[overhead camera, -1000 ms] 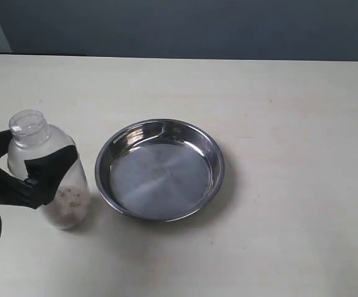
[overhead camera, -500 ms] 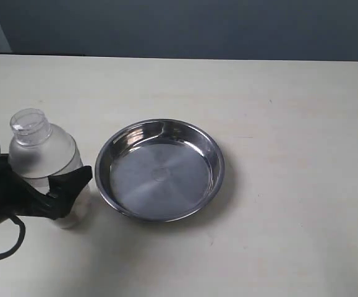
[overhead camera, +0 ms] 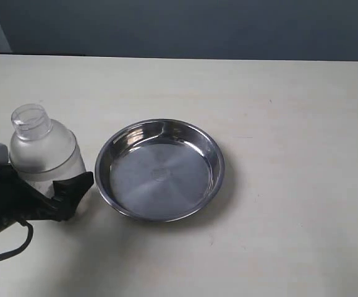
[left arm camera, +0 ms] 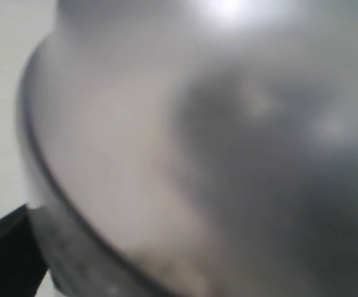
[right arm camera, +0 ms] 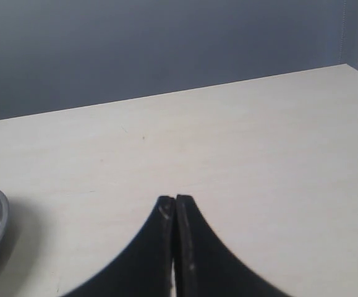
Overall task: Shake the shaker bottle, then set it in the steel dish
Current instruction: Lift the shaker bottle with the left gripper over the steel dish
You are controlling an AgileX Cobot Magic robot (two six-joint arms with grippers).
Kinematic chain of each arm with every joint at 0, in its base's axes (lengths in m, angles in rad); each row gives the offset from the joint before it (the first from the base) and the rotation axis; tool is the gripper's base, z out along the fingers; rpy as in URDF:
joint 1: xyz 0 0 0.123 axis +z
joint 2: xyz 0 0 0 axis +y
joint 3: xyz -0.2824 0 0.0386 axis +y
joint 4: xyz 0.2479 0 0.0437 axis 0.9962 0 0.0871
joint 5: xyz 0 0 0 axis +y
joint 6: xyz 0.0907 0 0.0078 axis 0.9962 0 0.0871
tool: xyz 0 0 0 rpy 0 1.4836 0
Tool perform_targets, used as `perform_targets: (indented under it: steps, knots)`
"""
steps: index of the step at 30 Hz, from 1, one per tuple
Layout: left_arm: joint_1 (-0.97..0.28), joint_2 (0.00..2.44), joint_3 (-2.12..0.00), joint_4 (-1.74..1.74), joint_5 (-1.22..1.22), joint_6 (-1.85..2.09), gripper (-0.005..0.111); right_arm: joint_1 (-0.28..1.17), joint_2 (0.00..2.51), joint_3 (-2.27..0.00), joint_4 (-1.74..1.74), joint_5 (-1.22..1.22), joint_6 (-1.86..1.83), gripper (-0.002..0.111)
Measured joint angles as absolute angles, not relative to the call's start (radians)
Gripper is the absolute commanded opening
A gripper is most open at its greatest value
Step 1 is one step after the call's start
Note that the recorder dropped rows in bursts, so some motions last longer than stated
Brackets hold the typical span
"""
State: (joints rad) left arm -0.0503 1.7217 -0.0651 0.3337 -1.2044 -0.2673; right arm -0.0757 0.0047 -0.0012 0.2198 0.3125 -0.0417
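So: frosted shaker bottle point(overhead camera: 46, 151) w/ clear cap at left claw point(overhead camera: 54, 189), grip unclear; right claw point(right arm camera: 175, 202) pressed together.

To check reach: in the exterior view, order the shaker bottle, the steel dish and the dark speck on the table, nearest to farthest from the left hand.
1. shaker bottle, at the left; the left hand is around it.
2. steel dish, in the middle, just right of the bottle.
3. dark speck, far right, beyond the dish.

L fingers point(overhead camera: 73, 188) blk, blk cable point(overhead camera: 5, 254); R fingers point(right arm camera: 194, 260) blk, curved.
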Motion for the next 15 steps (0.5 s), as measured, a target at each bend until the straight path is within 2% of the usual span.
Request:
perform_targets:
  steps: [2,10,12,15]
  knots:
    - [-0.050,1.723,-0.065,0.329,-1.207,-0.260,0.080,-0.076,0.005,-0.001,0.220,0.312,-0.042,-0.001]
    - [-0.050,1.724,-0.065,0.336,-1.211,-0.251,0.013,-0.076,0.005,-0.001,0.220,0.312,-0.042,-0.001]
    - [-0.050,1.724,-0.065,0.346,-1.211,-0.250,0.002,-0.076,0.005,-0.001,0.220,0.312,-0.042,-0.001]
    - [-0.050,1.724,-0.065,0.350,-1.211,-0.250,0.000,-0.076,0.005,-0.001,0.220,0.312,-0.042,-0.001]
